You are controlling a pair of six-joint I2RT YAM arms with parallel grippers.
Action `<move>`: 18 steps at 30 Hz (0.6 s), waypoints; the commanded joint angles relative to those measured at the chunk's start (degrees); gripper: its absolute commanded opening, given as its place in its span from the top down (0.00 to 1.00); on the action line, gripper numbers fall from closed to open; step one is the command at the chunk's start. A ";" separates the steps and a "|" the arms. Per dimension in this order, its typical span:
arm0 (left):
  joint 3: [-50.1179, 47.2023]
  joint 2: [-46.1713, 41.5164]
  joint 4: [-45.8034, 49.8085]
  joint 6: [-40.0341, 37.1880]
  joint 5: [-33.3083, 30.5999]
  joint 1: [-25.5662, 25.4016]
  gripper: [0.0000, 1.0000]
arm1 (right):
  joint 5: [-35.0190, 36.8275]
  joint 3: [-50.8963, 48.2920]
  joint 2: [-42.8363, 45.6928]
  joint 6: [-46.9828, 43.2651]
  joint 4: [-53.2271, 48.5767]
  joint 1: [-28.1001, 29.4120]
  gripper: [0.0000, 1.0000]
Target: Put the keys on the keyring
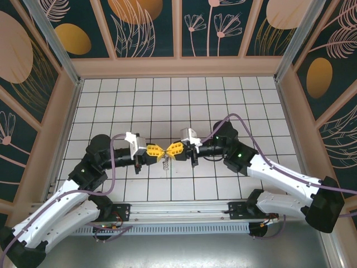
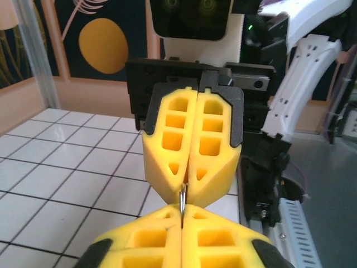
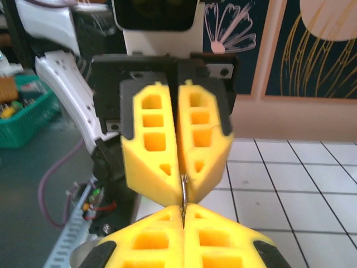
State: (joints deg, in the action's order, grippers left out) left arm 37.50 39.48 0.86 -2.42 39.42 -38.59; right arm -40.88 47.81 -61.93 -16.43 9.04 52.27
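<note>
The left hand (image 1: 159, 149) and the right hand (image 1: 172, 149) meet tip to tip over the middle of the white tiled worktop (image 1: 223, 100), their yellow fingers pointing straight at each other and almost touching. Between the two sets of tips stands a thin silvery metal sliver (image 2: 182, 199), seen edge-on. One end of it sits in the seam of the right hand's fingers and the other end in the seam of the left hand's. The right hand is pressed tightly together on this sliver. The left hand is also closed on it, with only a narrow dark seam between its fingers in the right wrist view. The sliver is too small to tell whether it is a key's blade or the keyring's wire. From above, the keyring (image 1: 165, 163) shows as a short string of small silvery bits just on the near side of the meeting fingertips, slightly closer to the left hand's tip. It hangs from the hands.
</note>
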 commanded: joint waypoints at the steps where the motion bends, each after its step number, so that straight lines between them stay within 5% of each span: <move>1: 3.02 0.57 5.20 -3.55 -2.94 -0.17 0.83 | 4.94 6.39 -1.03 -7.49 -11.77 1.24 1.00; 7: 5.19 2.85 9.30 -6.08 -3.55 -0.16 1.00 | 9.16 12.76 -3.85 -12.39 -21.12 3.87 1.00; 18: 4.03 3.70 7.37 -6.07 -3.20 -0.14 1.00 | 17.68 17.83 -6.96 -16.07 -29.19 8.73 1.00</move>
State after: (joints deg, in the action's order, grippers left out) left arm 41.25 43.57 13.32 -8.80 35.44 -38.59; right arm -22.00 63.29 -68.58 -30.70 -20.97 58.83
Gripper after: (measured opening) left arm 0.043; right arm 0.043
